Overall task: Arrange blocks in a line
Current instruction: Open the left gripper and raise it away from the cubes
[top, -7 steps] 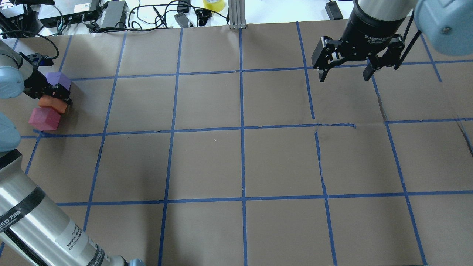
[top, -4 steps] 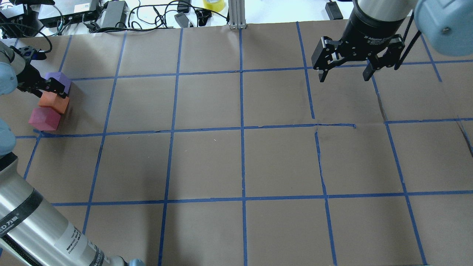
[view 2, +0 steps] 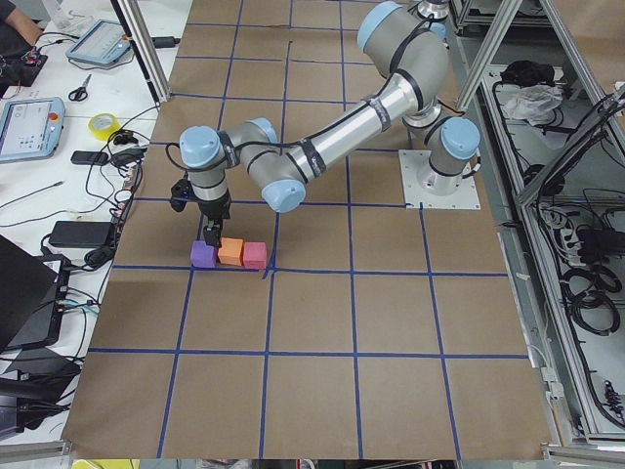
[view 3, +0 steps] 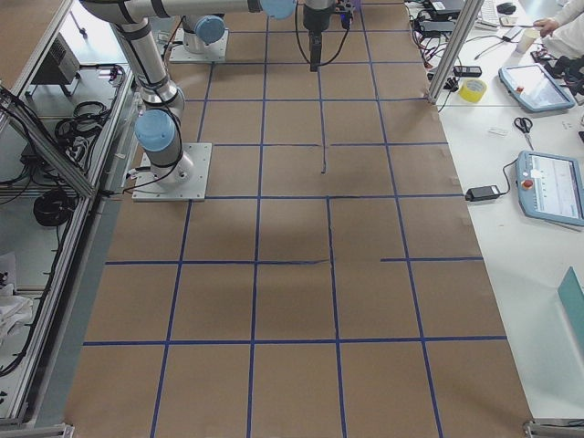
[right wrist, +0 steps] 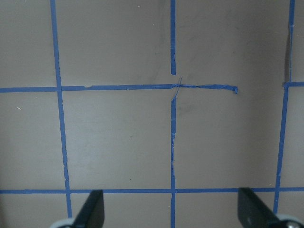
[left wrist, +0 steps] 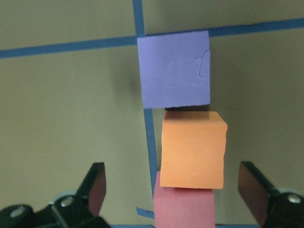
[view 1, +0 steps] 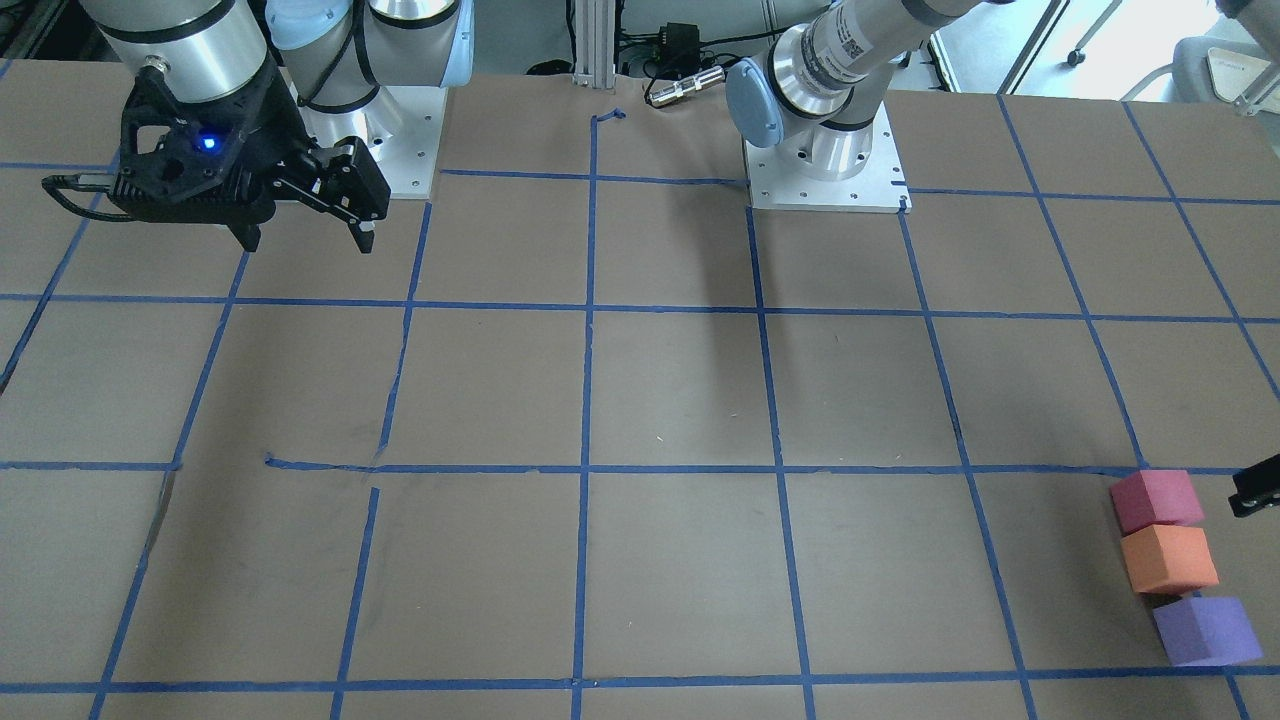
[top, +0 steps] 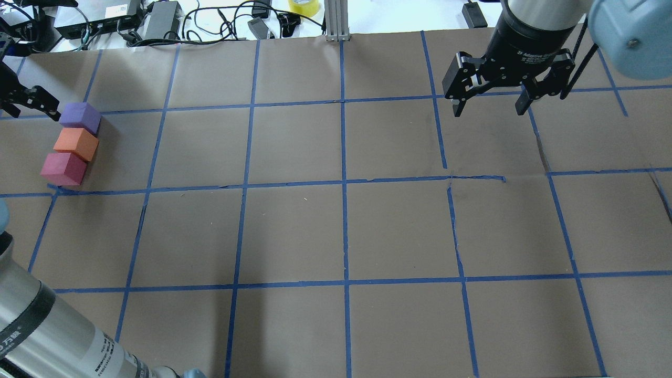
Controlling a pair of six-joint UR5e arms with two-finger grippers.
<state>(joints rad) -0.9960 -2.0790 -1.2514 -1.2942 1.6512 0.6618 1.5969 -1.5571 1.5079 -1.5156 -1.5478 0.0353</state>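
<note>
Three cubes sit in a touching row at the table's left side: purple block (top: pixel 80 117), orange block (top: pixel 76 144), red-pink block (top: pixel 64 168). They also show in the front view as red-pink (view 1: pixel 1157 500), orange (view 1: pixel 1168 559) and purple (view 1: pixel 1205 630). The left wrist view looks down on purple (left wrist: pixel 175 69), orange (left wrist: pixel 192 149) and red-pink (left wrist: pixel 184 208). My left gripper (top: pixel 29 105) is open and empty, raised above the row and holding nothing. My right gripper (top: pixel 491 105) is open and empty, hovering over the far right of the table.
Brown paper with a blue tape grid covers the table (top: pixel 341 231). A torn tape seam (top: pixel 475 178) lies right of centre. Cables, power boxes and a yellow tape roll (top: pixel 303 6) lie past the far edge beside an aluminium post (top: pixel 336 21).
My left gripper, which stood around the orange block, has let it go and drawn up and away to the left. The three blocks stay in their row. The right arm has not moved.
</note>
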